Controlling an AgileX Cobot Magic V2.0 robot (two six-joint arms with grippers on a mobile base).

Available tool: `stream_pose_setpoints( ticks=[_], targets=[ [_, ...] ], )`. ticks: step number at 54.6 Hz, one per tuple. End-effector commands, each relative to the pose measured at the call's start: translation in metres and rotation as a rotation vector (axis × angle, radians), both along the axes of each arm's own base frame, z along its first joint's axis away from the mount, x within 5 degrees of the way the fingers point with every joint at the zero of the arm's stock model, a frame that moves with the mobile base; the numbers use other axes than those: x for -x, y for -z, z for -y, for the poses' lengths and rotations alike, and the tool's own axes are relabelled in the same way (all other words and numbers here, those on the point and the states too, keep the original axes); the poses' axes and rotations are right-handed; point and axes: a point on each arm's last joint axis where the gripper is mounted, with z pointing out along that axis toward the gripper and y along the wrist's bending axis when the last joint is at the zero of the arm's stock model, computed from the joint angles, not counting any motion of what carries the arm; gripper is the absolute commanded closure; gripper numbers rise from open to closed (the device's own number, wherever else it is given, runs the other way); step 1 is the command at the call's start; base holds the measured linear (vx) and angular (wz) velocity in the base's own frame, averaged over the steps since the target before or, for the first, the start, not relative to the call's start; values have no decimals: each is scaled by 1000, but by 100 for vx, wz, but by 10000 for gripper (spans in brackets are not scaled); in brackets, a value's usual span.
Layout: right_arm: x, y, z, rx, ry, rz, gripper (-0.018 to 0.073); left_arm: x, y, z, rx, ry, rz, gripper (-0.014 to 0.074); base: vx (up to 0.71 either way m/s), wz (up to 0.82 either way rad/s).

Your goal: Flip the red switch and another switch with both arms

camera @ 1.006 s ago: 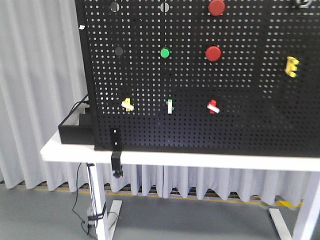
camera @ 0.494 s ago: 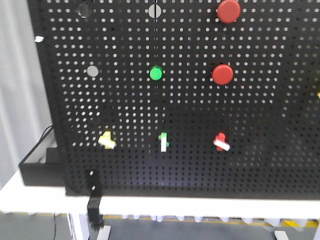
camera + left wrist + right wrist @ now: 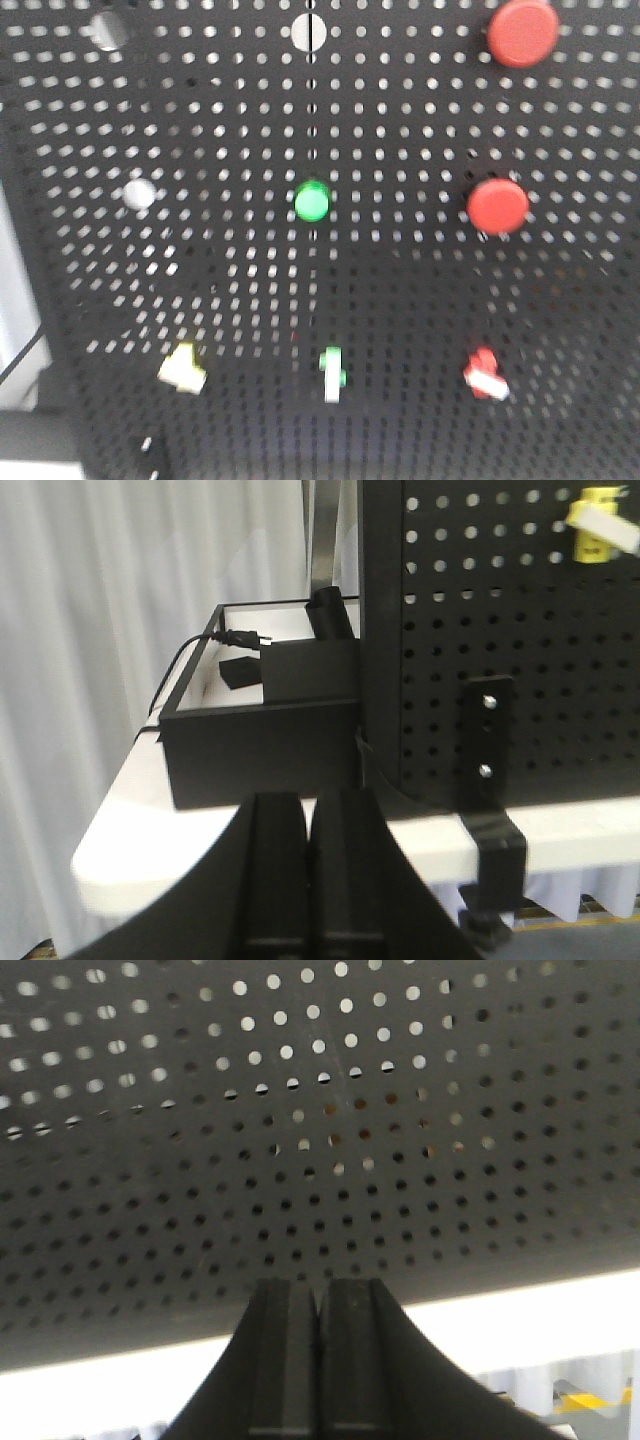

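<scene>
Saw white curtains (image 3: 100,630) hanging far on the left of the left wrist view. Noticed beside them a white surface (image 3: 150,830) with a black box (image 3: 260,745) sitting on it, and a black cord (image 3: 238,637) plugged in behind the box. Found the left claw (image 3: 308,825) low in that view, clenched tight with nothing between its two fingers, and touching nothing. Spotted to its right a black clamp (image 3: 487,740) fixed to a tall black board (image 3: 540,660) full of little holes and gripping the edge of the surface. Caught the pale-yellow switch (image 3: 598,525) way up in the top right corner, sticking out of the board, well apart from the claw.

Looked straight at the same board in the front view, a bit blurry. Counted three small switches along the low row, from left to right: the pale-yellow switch (image 3: 183,368), then a white switch with a green base (image 3: 332,373), then the red switch (image 3: 485,376) with its white tip pointing down and to the right. Saw a row above them: an empty round hole, a green button (image 3: 312,201) and a big red button (image 3: 498,206). Saw one more big red button (image 3: 522,32) higher up on the right.

Found the right claw (image 3: 319,1310) low in the middle of the right wrist view, also clenched tight and gripping nothing. Faced the holes of the board up close there, with a white strip of the surface below it.
</scene>
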Motion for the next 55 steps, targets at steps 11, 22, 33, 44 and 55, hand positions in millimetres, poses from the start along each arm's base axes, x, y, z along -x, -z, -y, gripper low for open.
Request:
stream_pose_setpoints(
  ticks=[11,22,33,44,55],
  targets=[
    [1,-6,0,21,0,86,566,1,-2,-1,19,-9,77,594,17,-5],
    [1,-6,0,21,0,86,566,1,-2,-1,19,-9,77,594,4,-4],
    [1,-6,0,21,0,86,566,1,-2,-1,19,-9,77,594,0,0],
    [1,-6,0,21,0,86,566,1,-2,-1,19,-9,77,594,0,0],
    [1,-8,0,23,-2,108,566,1,-2,-1,19,-9,78,594,0,0]
  ],
)
